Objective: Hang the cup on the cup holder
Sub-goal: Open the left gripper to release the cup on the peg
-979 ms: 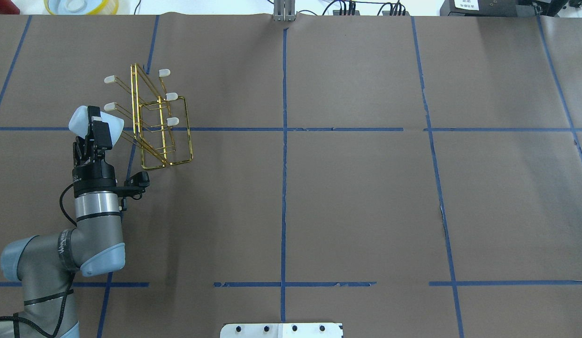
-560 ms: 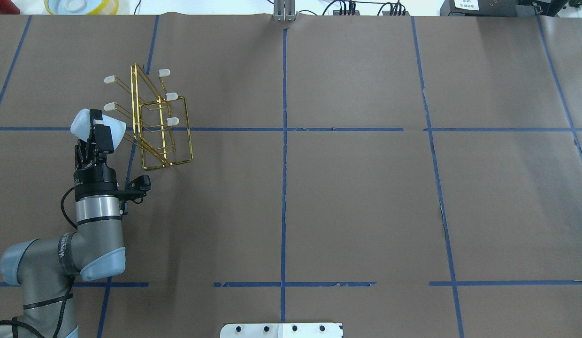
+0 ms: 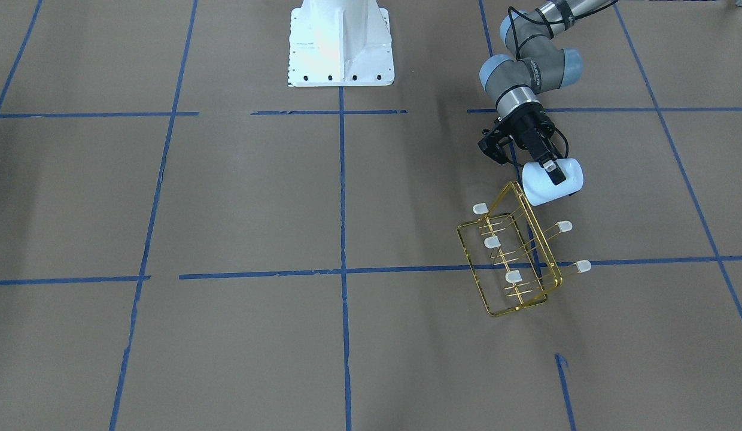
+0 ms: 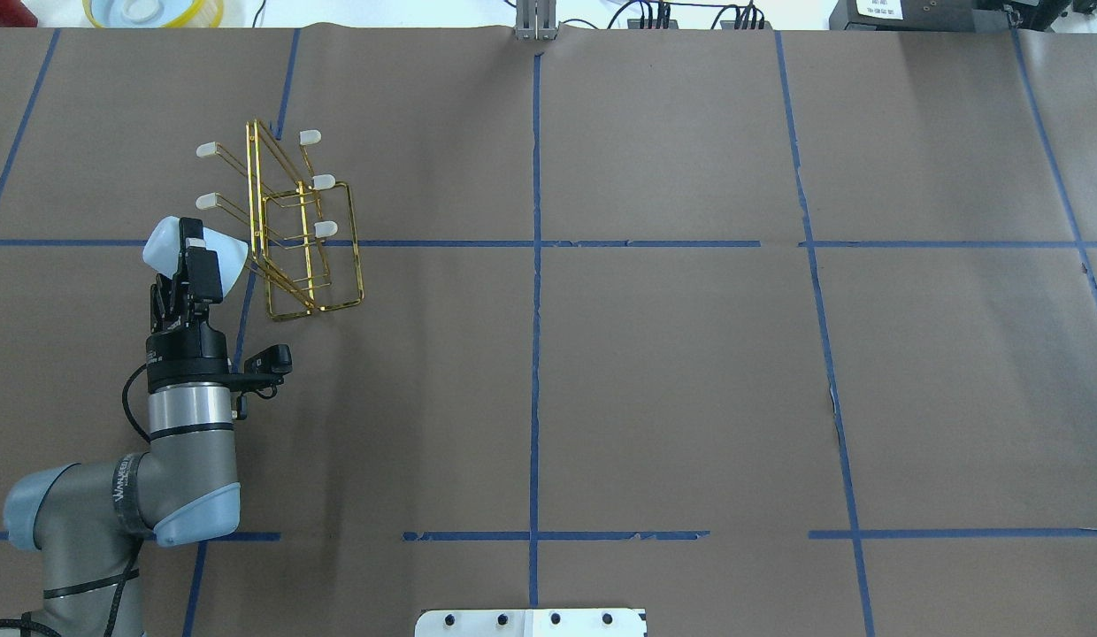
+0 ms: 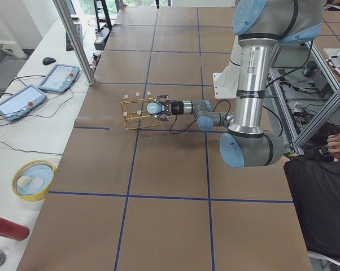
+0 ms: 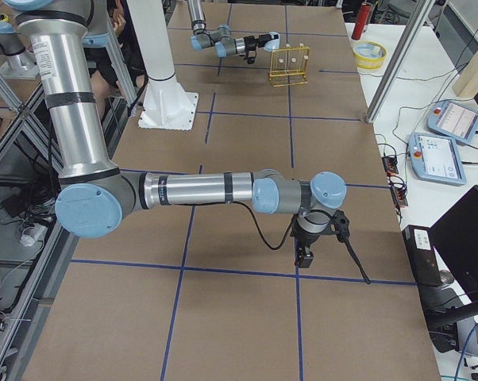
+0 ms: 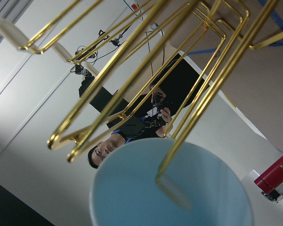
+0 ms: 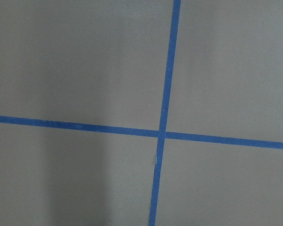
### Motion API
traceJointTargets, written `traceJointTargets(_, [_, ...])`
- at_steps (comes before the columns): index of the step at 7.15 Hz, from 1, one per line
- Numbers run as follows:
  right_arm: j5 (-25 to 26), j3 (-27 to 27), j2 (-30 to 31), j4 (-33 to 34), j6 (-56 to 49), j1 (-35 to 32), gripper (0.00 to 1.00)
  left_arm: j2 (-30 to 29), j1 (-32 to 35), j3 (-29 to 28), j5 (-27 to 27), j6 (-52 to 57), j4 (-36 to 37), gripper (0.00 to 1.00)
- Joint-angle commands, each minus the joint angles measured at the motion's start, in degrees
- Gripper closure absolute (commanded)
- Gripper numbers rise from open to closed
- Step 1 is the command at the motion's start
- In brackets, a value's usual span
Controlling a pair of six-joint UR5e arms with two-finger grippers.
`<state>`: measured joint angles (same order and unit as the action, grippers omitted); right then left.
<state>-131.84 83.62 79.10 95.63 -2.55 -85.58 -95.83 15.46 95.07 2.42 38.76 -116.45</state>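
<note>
My left gripper (image 4: pixel 195 252) is shut on the cup (image 4: pixel 230 257), a pale blue-white tumbler held on its side with its mouth toward the cup holder (image 4: pixel 310 257). The cup holder is a gold wire rack with white-capped prongs, standing left of the table's middle. In the left wrist view a capped prong (image 7: pixel 174 190) reaches into the cup's mouth (image 7: pixel 132 197). The front-facing view shows the cup (image 3: pixel 547 188) at the rack's (image 3: pixel 540 239) near top corner. My right gripper (image 6: pixel 305 255) shows only in the exterior right view, so I cannot tell whether it is open.
Brown paper with blue tape lines covers the table (image 4: pixel 672 354). A yellow bowl (image 4: pixel 150 11) and a red cylinder (image 5: pixel 6 227) sit beyond the table's far edge, at the left. The robot's white base (image 3: pixel 341 42) stands at the near edge. An operator sits at the exterior left view's right edge.
My left gripper has carried the cup right and a little back toward the robot, bringing its mouth up to the rack's nearest left prong. The rack has not moved.
</note>
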Motion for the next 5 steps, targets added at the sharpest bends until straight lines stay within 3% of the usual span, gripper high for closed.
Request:
traceJointTargets(1, [0.0, 0.0, 0.0, 0.0, 0.0, 0.0, 0.00, 0.1, -0.5, -0.5, 0.0, 0.0, 0.0, 0.68])
traceJointTargets(2, [0.0, 0.0, 0.0, 0.0, 0.0, 0.0, 0.00, 0.2, -0.5, -0.8, -0.1, 0.0, 0.0, 0.67])
traceJointTargets(3, [0.0, 0.0, 0.0, 0.0, 0.1, 0.0, 0.00, 0.1, -0.5, -0.8, 0.0, 0.0, 0.1, 0.46])
traceJointTargets(4, [0.0, 0.0, 0.0, 0.0, 0.1, 0.0, 0.00, 0.2, -0.4, -0.7, 0.0, -0.1, 0.0, 0.00])
traceJointTargets(5, [0.0, 0.1, 0.0, 0.0, 0.0, 0.0, 0.00, 0.2, -0.4, -0.7, 0.0, -0.1, 0.0, 0.00])
